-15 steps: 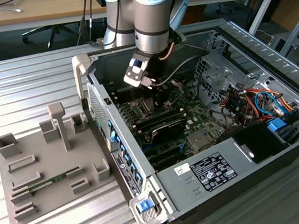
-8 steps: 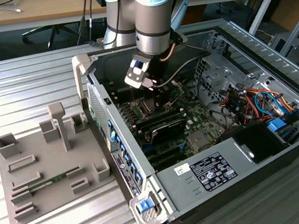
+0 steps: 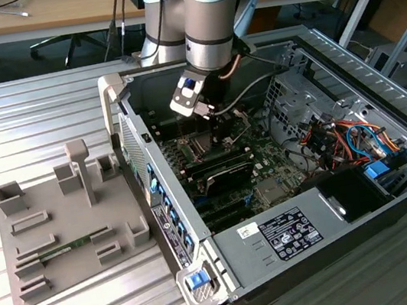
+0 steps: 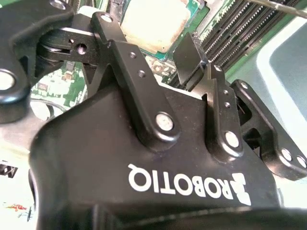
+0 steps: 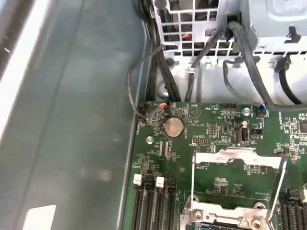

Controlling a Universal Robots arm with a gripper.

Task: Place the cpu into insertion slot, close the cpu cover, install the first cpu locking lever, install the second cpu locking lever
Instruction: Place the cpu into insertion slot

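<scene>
A ribbed metal counter is carrying an open computer case in the middle and right of the exterior view. A grey holder tray is lying on the counter at the left. The arm is reaching down from the top middle into the case. The gripper is hanging over the green circuit board, near the insertion slot.

In the second wrist view the cpu is lying flat at the top middle of the frame, with its silver-grey top facing the camera. It is square, so no side is the longer one. Its edges are running diagonally in the frame, and one corner is pointing toward the lower right. It appears to be sitting in the insertion slot, beside the long black memory slots at the upper right.

The fingers are standing well apart and are holding nothing, and the cpu is showing in the gap between them. Whether they are touching it, I cannot tell.

In the first wrist view the cpu cover, at the lower right, is standing lifted from the slot, and the board is showing through its square hole.
</scene>
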